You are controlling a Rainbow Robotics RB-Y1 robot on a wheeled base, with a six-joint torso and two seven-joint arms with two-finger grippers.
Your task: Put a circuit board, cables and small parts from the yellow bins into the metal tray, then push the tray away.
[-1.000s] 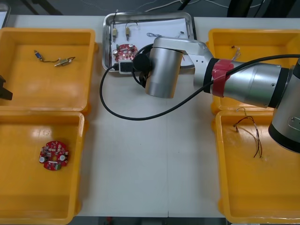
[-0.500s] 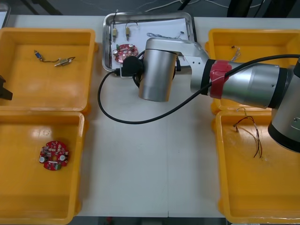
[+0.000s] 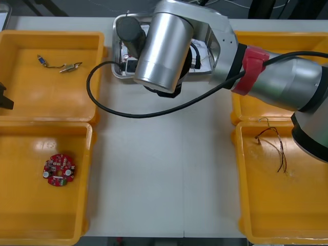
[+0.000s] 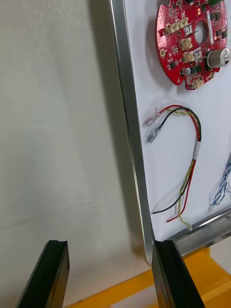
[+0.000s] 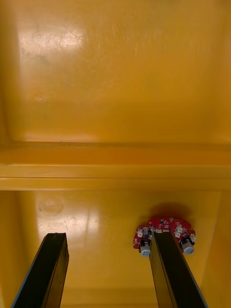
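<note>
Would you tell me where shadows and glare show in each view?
Right wrist view: a dark shadow band lies on the table along the metal tray's rim, beyond the open right tool. Left wrist view: glare patches on the yellow bin's floor beyond the open left tool. Front view: highlights streak the right arm's shiny casing.

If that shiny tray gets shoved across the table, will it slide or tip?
Probably slides easily: the metal tray looks thin and low, on a smooth table. Tipping seems unlikely; it sits flat. The loose cable and circuit board inside may shift. The right gripper, jaws open, is at its corner; the left gripper is over a yellow bin.
</note>
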